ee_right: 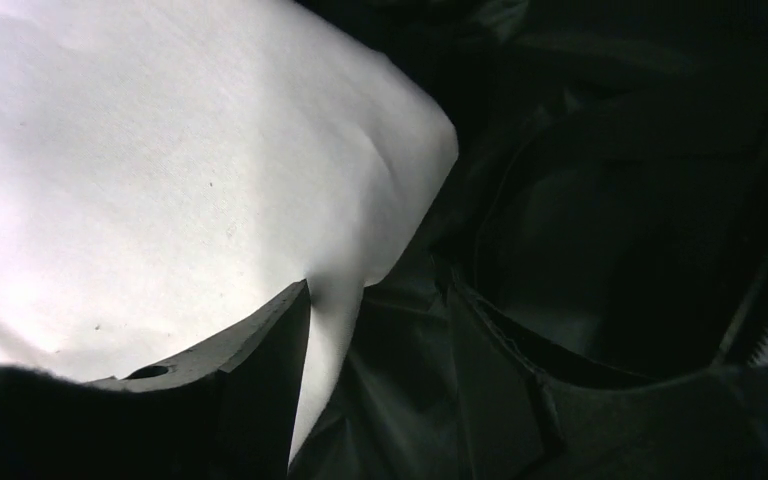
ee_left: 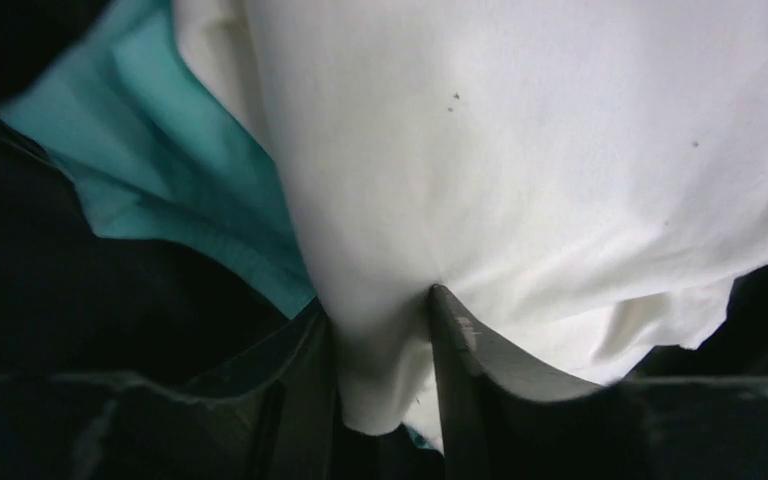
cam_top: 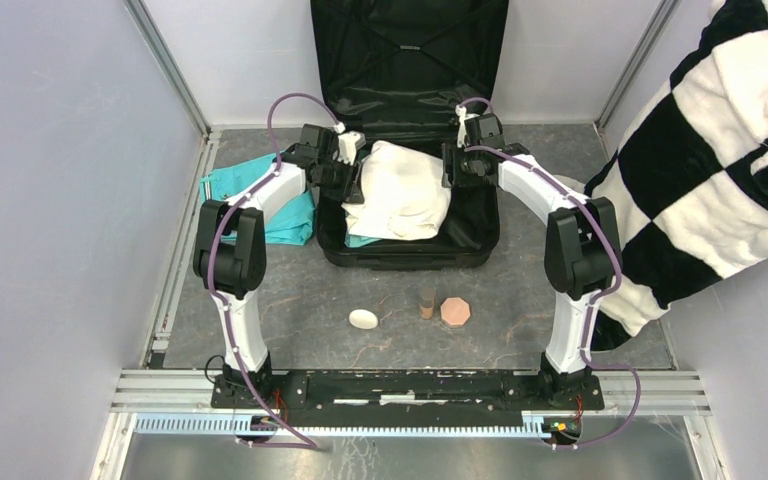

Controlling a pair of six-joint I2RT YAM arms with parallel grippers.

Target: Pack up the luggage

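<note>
Over on the left, a teal garment [cam_top: 285,215] lies on the table against the luggage [cam_top: 410,257], with more teal showing inside under a white garment [cam_top: 400,190]. The left gripper [ee_left: 376,300] pinches a fold of that white garment between its fingers. The luggage, a black suitcase with dark fabric lining, sits open mid-table beyond the arms, its base flat and its lid upright against the back wall. In front of it sit a white oval [cam_top: 363,318], a brown cylinder [cam_top: 427,302] and a pink octagon [cam_top: 455,311]. The right gripper [ee_right: 380,288] is spread over the base's right side, one finger [ee_right: 260,350] touching the white garment's edge.
</note>
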